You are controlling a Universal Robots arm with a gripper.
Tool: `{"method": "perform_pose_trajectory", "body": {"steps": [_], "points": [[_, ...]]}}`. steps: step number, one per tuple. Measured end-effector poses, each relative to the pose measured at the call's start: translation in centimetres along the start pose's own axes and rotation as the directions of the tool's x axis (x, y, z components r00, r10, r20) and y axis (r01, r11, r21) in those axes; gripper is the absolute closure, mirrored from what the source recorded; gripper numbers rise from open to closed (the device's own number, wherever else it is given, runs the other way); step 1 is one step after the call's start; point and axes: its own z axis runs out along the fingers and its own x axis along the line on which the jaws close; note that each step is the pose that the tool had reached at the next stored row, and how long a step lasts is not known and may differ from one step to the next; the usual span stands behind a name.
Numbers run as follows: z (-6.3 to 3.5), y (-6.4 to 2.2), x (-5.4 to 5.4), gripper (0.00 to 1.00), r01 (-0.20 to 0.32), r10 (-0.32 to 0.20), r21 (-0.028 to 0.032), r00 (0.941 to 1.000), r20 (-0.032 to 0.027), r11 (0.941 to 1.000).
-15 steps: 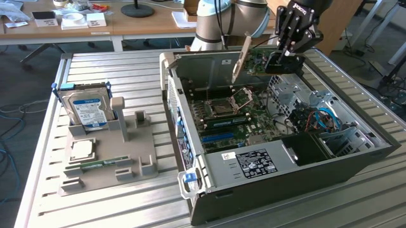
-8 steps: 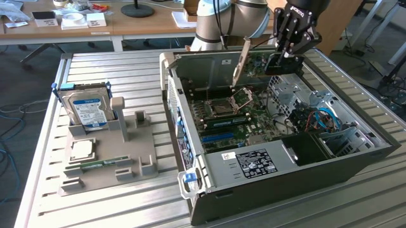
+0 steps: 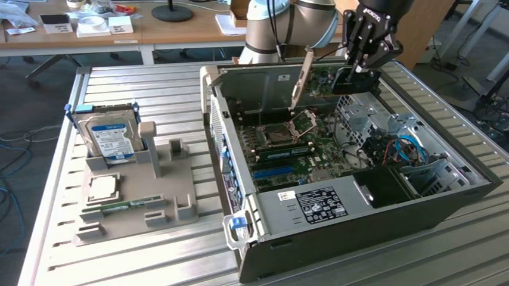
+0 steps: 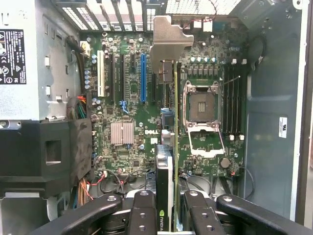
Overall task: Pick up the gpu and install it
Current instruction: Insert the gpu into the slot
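1. A black, jointed metal gripper hangs over an open desktop computer case. The case is dark grey sheet steel and lies on its side on a ribbed aluminium table.
2. The claw is narrowed onto the gpu, pinching the thin card between its two inner fingers.
3. The gpu is held edge-down above the motherboard, near the rear wall of the case.
4. In the wrist view the gpu is seen along its edge. It is a slim green board strip with a black plastic cooler on one face, and the cooler carries a small green logo.
5. The card's end bracket is dull silver stamped metal with a bent tab. In the exterior view the bracket is a long, pale, slanting strip.
6. The card appears to be clear of the board, though its lower edge is hard to judge.
7. The motherboard is glossy green. It has a blue slot, a finned silver heatsink and a square CPU socket framed in metal.
8. Towards the exterior view's left sits a matte grey moulded tray. It holds an upright silver hard drive with a blue label and a narrow green RAM stick lying flat.
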Motion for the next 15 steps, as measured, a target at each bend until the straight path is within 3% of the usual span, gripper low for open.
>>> {"method": "perform_pose_trajectory", "body": {"steps": [9, 15], "points": [[-0.01, 0.05, 0.55, 0.74, 0.0, 0.0, 0.0, 1.0, -0.0001, 1.0], [0.1, 0.89, 0.62, 0.74, 0.0, 0.0, -0.0001, 1.0, -0.0001, 1.0]]}}
